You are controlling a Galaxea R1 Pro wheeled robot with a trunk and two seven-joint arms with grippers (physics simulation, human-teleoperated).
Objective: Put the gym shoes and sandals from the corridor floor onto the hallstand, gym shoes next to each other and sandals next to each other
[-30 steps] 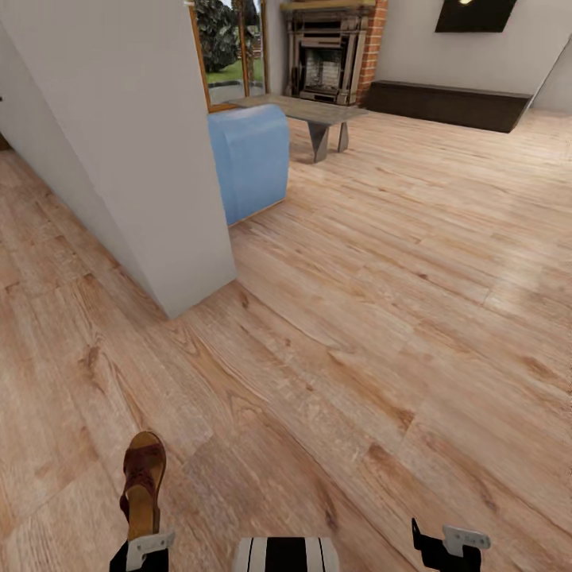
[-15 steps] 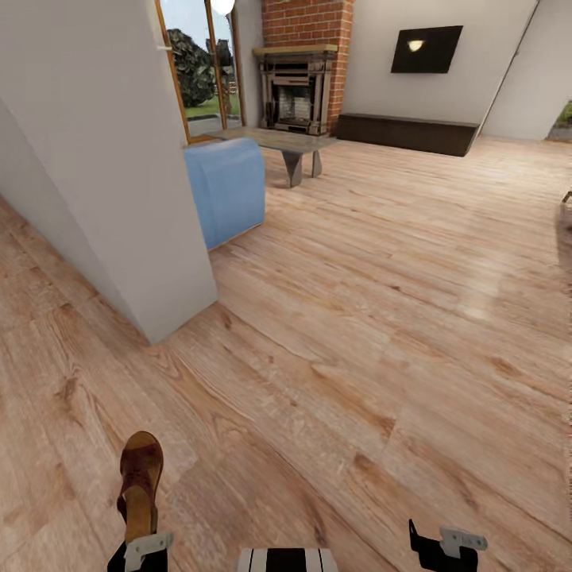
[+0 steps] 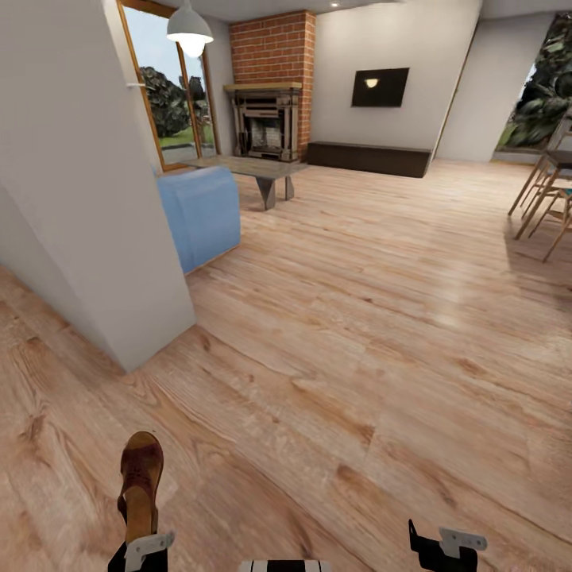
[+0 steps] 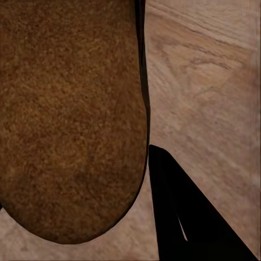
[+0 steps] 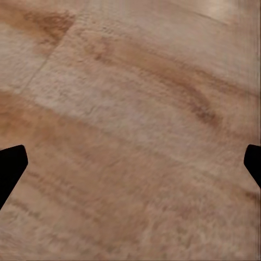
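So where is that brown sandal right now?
In the head view the sandal is at the lower left, held in the left gripper above the wood floor, near the white wall corner.

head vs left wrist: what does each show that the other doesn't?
Head view alone: the room, with a white wall, blue sofa, coffee table, brick fireplace, wall TV and chairs, plus the right gripper with nothing in it. Left wrist view alone: a close look at the sandal's grainy tan footbed beside a dark finger. Both: the sandal held by the left gripper above the wood floor.
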